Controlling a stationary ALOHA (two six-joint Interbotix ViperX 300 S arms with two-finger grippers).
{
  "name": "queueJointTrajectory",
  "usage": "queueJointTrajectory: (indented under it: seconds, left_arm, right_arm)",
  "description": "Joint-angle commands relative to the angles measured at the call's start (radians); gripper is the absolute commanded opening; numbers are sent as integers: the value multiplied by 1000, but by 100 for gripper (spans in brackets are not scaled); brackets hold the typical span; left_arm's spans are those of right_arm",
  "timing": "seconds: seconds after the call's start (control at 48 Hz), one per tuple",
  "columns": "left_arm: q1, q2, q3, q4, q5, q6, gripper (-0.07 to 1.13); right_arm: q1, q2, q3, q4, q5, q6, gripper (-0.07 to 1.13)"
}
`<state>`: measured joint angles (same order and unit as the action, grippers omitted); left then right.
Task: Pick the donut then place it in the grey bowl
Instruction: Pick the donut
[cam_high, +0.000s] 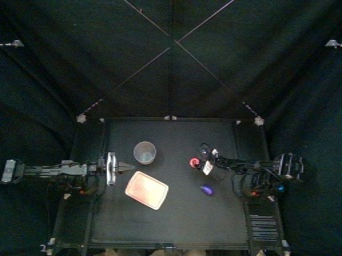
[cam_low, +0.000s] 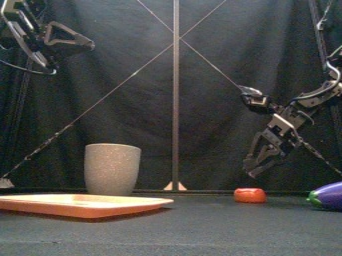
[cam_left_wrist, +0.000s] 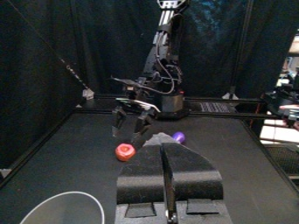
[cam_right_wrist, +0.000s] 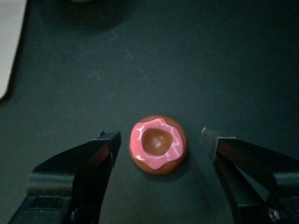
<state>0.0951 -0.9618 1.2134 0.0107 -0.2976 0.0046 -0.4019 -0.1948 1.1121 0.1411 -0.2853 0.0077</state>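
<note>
Pink tray (cam_low: 80, 205) lay frontmost on the desk (cam_low: 201, 228). Above the donut (cam_right_wrist: 156, 145) hung the right gripper (cam_right_wrist: 162, 138), spread wide. Off to the side, the left gripper (cam_left_wrist: 167, 154) was pressed together.

The right arm (cam_low: 301, 110) is black and jointed, its end effector (cam_right_wrist: 160, 144) black-jawed.

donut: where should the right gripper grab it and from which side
Grip the donut across its outer rim, coming straight down from above. It lies flat on the table, icing up, and the open right gripper hangs over it with a jaw to each side.
</note>
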Motion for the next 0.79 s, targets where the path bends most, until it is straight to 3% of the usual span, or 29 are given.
queueJointTrajectory:
  seconds: [0.021,0.604,0.792]
  left_arm:
    - [6,5,-14,0,-9,0,2]
    - [20,5,3,0,-9,-2,2]
    - [20,5,3,0,-9,-3,2]
  right_arm:
    - [2,34,-28,0,-3,-2,106]
    - [5,169,-121,2,130,0,105]
    - [3,173,-135,3,150,2,91]
